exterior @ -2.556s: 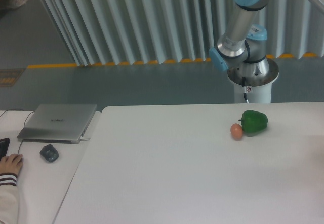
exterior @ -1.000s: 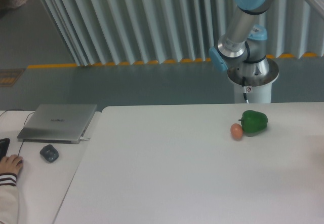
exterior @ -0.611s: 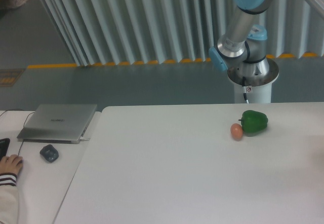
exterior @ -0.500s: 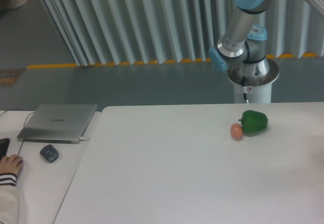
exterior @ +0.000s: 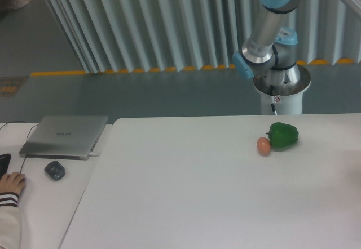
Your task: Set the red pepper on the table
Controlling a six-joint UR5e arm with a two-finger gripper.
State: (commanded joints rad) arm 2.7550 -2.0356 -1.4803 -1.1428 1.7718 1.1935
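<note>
The worktop (exterior: 197, 192) looks as it did a moment ago; my arm (exterior: 271, 29) has barely shifted. The green pepper (exterior: 282, 136) and ball (exterior: 263, 145) sit touching. My gripper and the red pepper are out of view, so placing isn't done.

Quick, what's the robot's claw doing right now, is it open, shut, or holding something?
Gripper: out of the picture, so its state cannot be told. Only the arm's base and blue joints show; the arm runs off the top right.

Even, cool overhead light; soft faint shadows beside the green pepper (exterior: 282, 136) on the table (exterior: 186, 192); picture slightly soft, no glare.
</note>
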